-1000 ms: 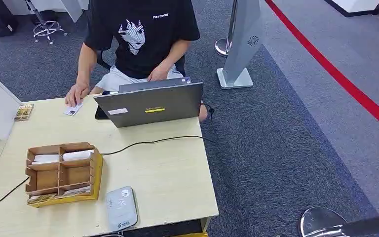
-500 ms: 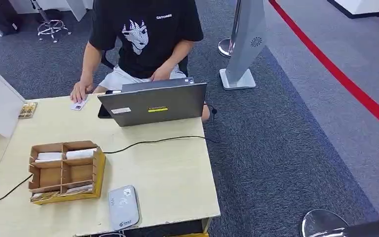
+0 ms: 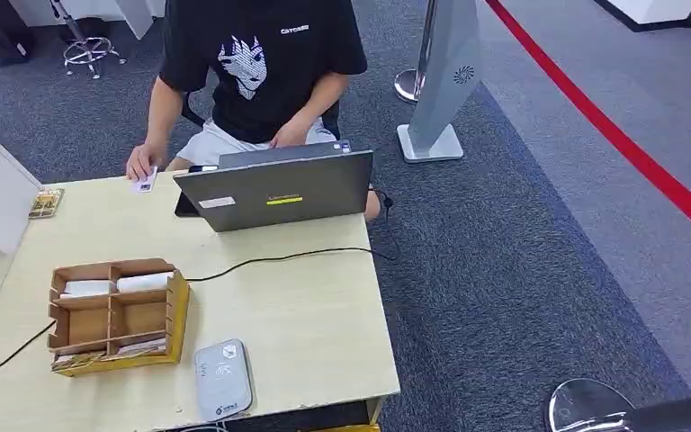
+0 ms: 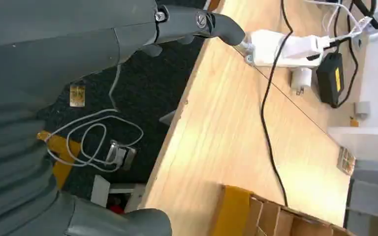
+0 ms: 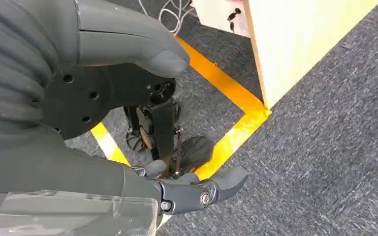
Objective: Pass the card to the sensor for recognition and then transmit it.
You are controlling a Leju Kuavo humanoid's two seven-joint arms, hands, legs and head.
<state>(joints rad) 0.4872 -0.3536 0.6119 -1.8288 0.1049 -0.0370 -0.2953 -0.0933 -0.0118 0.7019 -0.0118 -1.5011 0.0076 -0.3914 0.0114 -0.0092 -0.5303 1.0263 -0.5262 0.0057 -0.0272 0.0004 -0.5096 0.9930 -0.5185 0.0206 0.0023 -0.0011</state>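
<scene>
So we're right at the start, nothing picked up yet. The card (image 3: 144, 183) is at the worktop's (image 3: 306, 315) far edge, about 11 o'clock from the sensor (image 3: 222, 379), and the person's hand (image 3: 142, 163) is holding it. The sensor sits at the near edge, just beside the cardboard organizer (image 3: 115, 315). Left hand (image 4: 128, 113) hangs off the worktop's edge, fingers apart, empty. Right hand (image 5: 142, 123) hangs over the floor (image 5: 325, 147), spread and empty too. I'd guess the next move means reaching out to take that card.
</scene>
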